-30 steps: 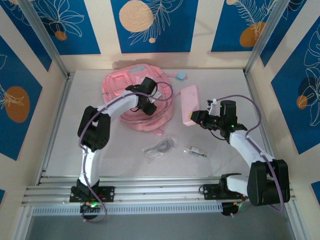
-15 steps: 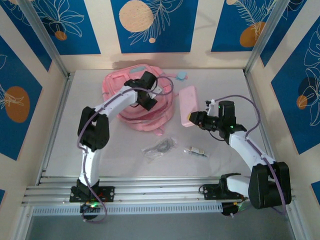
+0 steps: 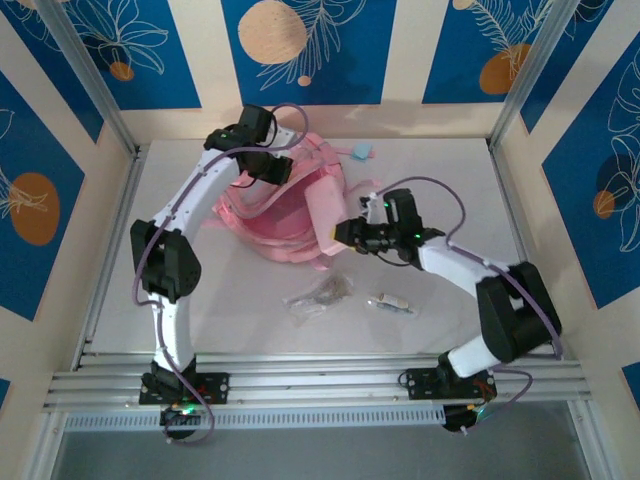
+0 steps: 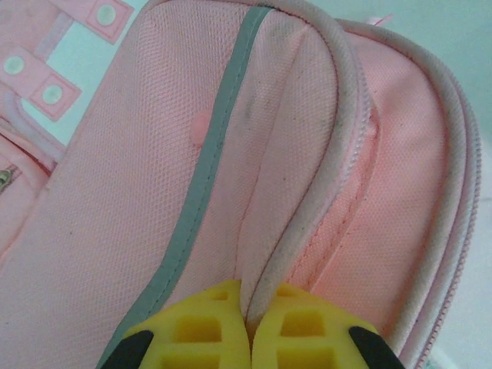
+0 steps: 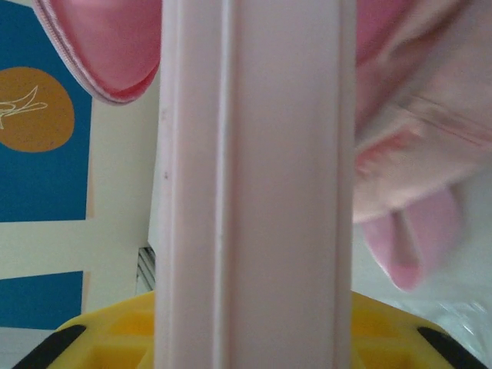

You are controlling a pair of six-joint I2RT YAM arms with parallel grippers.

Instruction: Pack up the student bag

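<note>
Top external camera: mounted high, above and behind the arm bases (image 3: 180,385), facing down and forward. It covers the whole desk (image 3: 250,310) and the surrounding wall panels (image 3: 300,50) from a distance.

Left wrist camera: faces forward over the left pincer (image 4: 247,311), pressed very close to the student bag (image 4: 154,154), with the yellow fingertips (image 4: 192,330) at the bottom edge.

Right wrist camera: faces along the pink oblong case (image 5: 254,154) held in the right pincer (image 5: 254,342), very near.

Shared ground: the student bag appears in all three views.

Matt pink woven cloth on student bag (image 4: 115,192); smooth, faintly glossy pencil case (image 5: 254,192).
</note>
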